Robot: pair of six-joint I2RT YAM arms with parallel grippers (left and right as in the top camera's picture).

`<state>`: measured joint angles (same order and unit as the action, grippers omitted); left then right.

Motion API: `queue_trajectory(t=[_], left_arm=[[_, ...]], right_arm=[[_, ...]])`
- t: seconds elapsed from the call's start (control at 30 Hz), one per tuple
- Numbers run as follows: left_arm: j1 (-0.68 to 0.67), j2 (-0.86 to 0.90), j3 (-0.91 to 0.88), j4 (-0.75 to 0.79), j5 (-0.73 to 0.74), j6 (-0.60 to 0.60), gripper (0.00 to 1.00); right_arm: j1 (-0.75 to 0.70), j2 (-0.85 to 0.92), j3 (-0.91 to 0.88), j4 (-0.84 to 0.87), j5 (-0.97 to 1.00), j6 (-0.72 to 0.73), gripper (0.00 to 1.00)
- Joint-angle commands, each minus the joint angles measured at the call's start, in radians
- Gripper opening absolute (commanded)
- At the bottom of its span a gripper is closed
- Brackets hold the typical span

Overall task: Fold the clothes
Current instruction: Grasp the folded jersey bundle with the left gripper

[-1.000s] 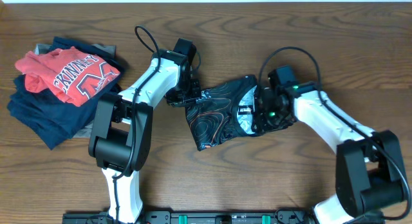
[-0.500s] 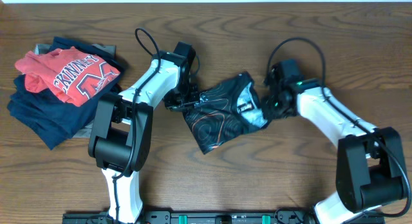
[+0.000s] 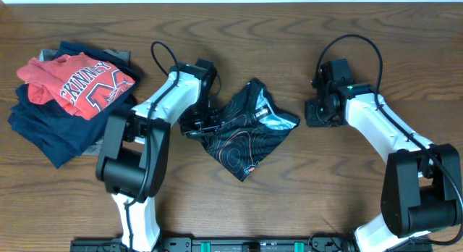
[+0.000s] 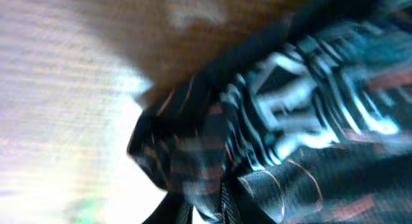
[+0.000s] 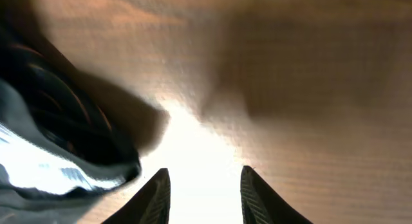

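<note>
The black garment (image 3: 242,132) with orange contour swirls lies crumpled mid-table, pale inner lining showing at its right corner. My left gripper (image 3: 200,124) is shut on the garment's left edge; the left wrist view shows bunched fabric (image 4: 270,140) pinched between the fingers. My right gripper (image 3: 317,112) is open and empty, just right of the garment and apart from it. In the right wrist view its fingers (image 5: 159,195) stand apart over bare wood, with the garment's corner (image 5: 58,147) at the left.
A pile of navy folded garments (image 3: 51,129) topped by a red t-shirt (image 3: 76,82) with white lettering sits at the table's left. The wooden table (image 3: 347,187) runs to the white back edge at the top.
My right gripper let go of the garment's right corner and drew back to the right. My left gripper pulled the garment down and left; the cloth dropped and spread toward the front.
</note>
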<state>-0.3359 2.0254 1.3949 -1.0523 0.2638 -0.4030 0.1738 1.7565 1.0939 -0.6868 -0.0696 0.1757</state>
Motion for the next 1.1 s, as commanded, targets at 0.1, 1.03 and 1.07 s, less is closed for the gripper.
queue_trajectory(t=[0.1,1.03,1.07], left_arm=[[-0.001,-0.239,-0.001,0.020,-0.062,0.009,0.64],[-0.011,0.112,-0.002,0.539,0.360,0.525,1.00],[-0.017,0.126,-0.002,0.530,0.383,0.526,0.97]], right_arm=[[-0.039,0.002,0.011,-0.068,0.018,0.013,0.36],[-0.053,0.001,0.011,-0.238,0.013,0.109,0.42],[-0.053,0.001,0.011,-0.241,0.013,0.109,0.42]])
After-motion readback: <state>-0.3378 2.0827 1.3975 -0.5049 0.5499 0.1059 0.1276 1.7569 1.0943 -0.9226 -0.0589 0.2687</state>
